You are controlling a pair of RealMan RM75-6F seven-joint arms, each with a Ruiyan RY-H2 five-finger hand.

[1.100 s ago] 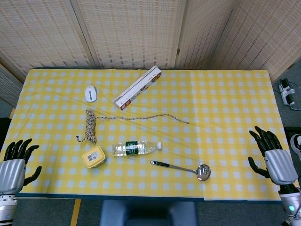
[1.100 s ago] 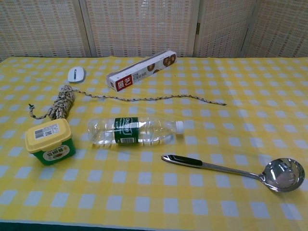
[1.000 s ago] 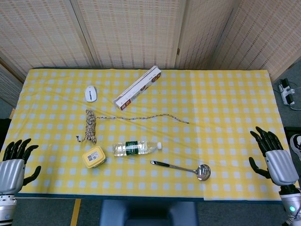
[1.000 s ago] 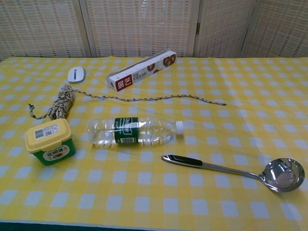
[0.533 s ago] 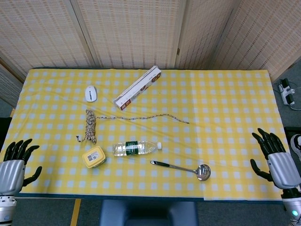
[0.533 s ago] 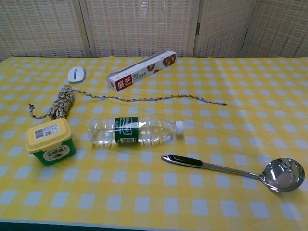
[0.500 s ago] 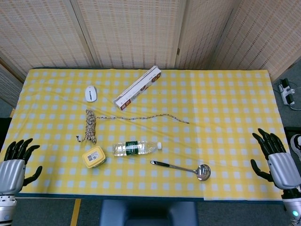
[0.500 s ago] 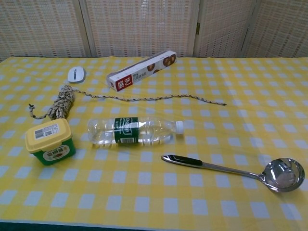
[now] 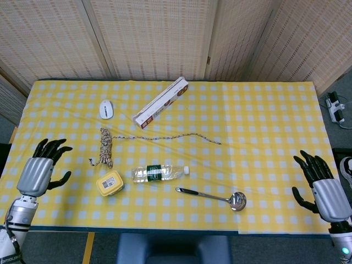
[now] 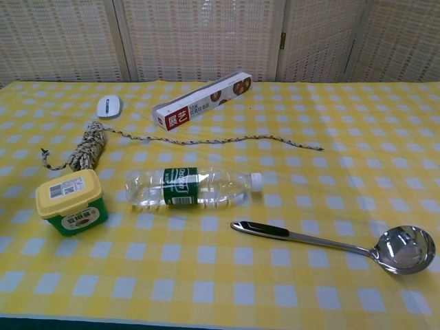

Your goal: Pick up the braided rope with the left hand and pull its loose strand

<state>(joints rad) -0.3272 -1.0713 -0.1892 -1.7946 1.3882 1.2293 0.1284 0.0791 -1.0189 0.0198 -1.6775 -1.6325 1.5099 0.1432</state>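
The braided rope [image 9: 105, 146] [image 10: 86, 146] lies coiled on the yellow checked cloth at the left. Its loose strand [image 9: 176, 136] [image 10: 227, 140] trails right across the table toward the middle. My left hand [image 9: 40, 169] hovers over the table's left edge, fingers spread, holding nothing, well left of the coil. My right hand [image 9: 323, 186] stays over the table's right edge, fingers spread and empty. Neither hand shows in the chest view.
A yellow-lidded tub [image 9: 109, 183] and a water bottle [image 9: 159, 172] lie just in front of the rope. A white mouse [image 9: 106, 109] and a long box [image 9: 160, 102] lie behind it. A ladle [image 9: 217, 196] rests at the front middle.
My left hand has moved from near the front left corner to over the table's left edge, closer to the rope. The right hand has barely moved.
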